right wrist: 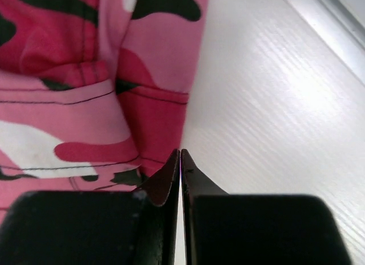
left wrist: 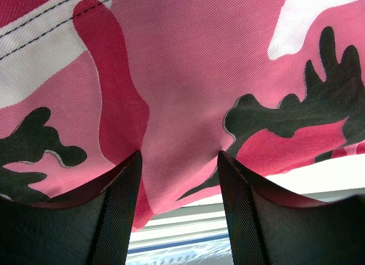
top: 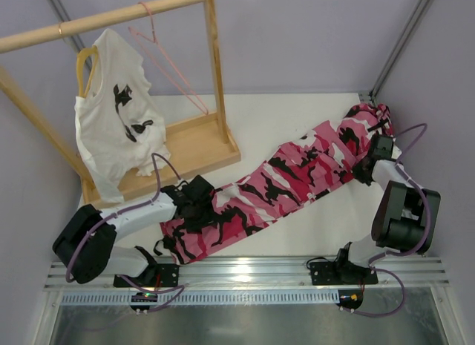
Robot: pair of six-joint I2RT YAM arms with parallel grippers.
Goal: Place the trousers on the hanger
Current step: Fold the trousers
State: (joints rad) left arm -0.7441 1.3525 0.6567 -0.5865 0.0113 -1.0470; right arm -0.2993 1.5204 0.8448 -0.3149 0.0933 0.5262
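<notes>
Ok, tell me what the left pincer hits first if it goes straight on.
The trousers: the left pincer points straight into the cloth, jaws apart, and its tips apparently touch it, though depth is hard to judge.

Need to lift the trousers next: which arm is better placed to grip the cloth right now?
Left, probably. The left fingers stand open, pressed on the trousers with cloth between them, and the hanger hangs on that side. The right fingers are shut at the cloth's edge, seemingly on nothing.
</notes>
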